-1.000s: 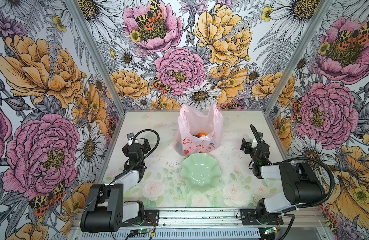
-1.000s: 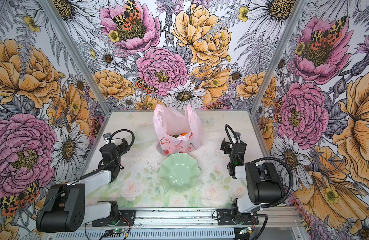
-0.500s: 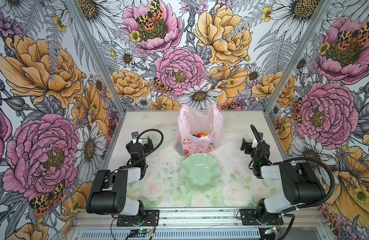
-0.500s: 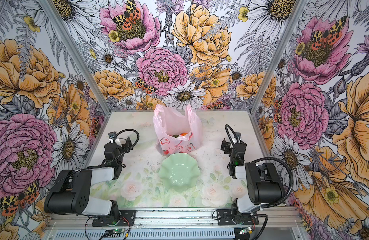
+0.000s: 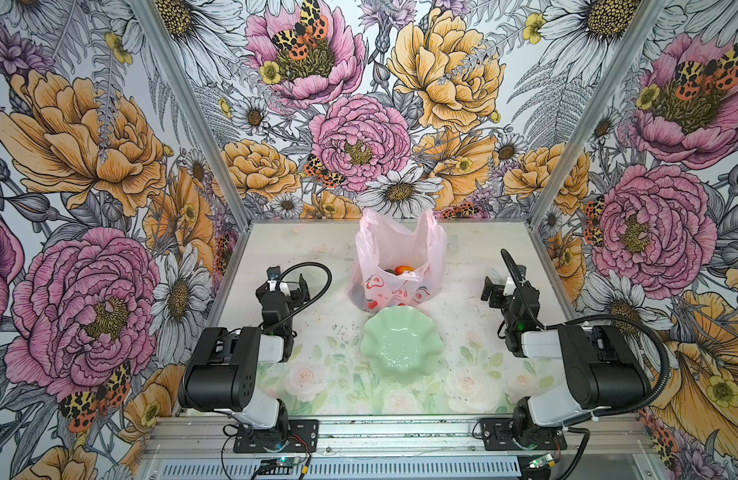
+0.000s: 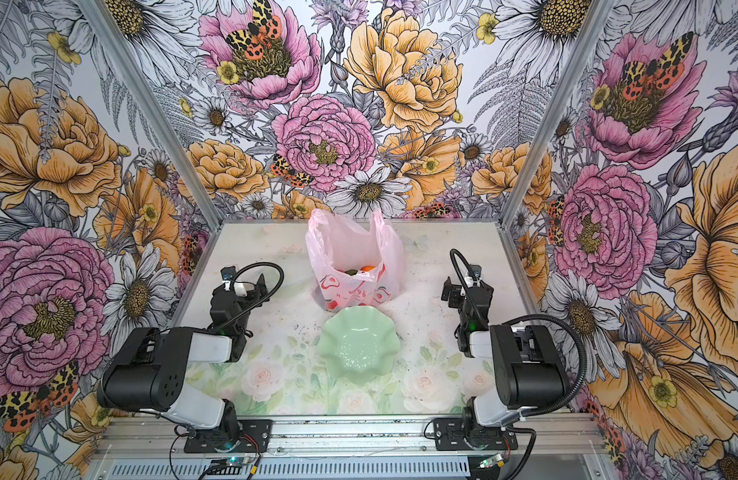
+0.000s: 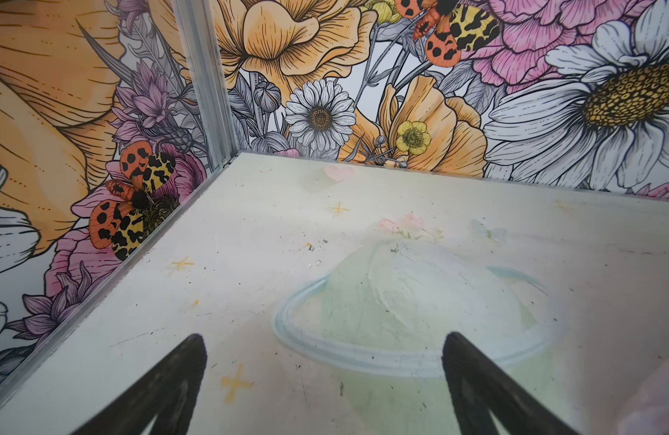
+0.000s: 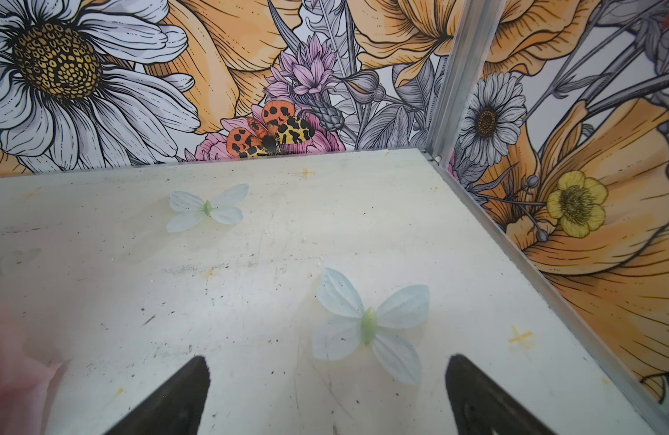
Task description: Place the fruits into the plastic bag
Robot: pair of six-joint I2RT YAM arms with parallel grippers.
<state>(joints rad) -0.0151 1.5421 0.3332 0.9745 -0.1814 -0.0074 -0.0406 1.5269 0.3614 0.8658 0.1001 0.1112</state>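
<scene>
Bag (image 5: 394,291), thin crinkled translucent pink plastic, upright at far centre of bench (image 5: 317,249), with glossy rounded fruits (image 5: 402,270) inside; smooth scalloped green dish (image 5: 400,349) just nearer. Left hand (image 7: 323,336), right hand (image 8: 327,358): released, empty.

Lab test cell: floral panel walls (image 5: 88,145), aluminium frame (image 5: 189,104).

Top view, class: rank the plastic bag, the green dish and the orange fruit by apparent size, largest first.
1. plastic bag
2. green dish
3. orange fruit, only partly showing inside the bag
</scene>
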